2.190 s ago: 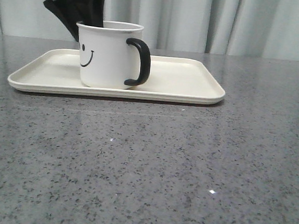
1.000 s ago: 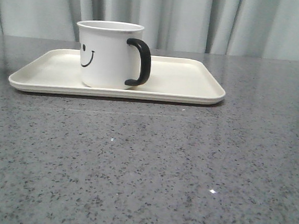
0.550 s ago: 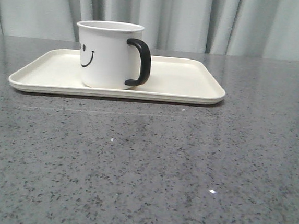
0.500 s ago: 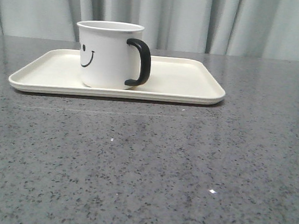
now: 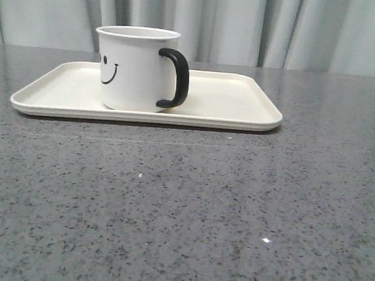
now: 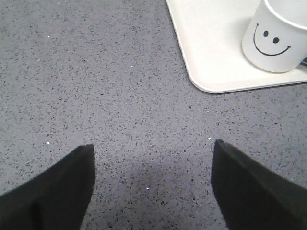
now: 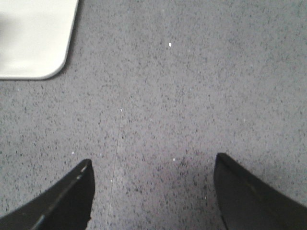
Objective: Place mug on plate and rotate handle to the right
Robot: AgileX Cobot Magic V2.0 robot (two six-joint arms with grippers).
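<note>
The white mug (image 5: 136,69) with the black smiley face stands upright on the left half of the cream plate (image 5: 230,101). Its black handle (image 5: 175,78) points to the right in the front view. The mug (image 6: 276,40) and a corner of the plate (image 6: 206,57) also show in the left wrist view. My left gripper (image 6: 153,151) is open and empty over bare table, apart from the plate. My right gripper (image 7: 153,163) is open and empty over bare table; a plate corner (image 7: 33,43) shows in its view. Neither arm shows in the front view.
The grey speckled table (image 5: 188,206) stretches in front of the plate. A pale curtain (image 5: 283,27) hangs behind the table's far edge.
The black left arm that stood behind the mug 2.2 s ago has left the front view. The mug and plate have not moved.
</note>
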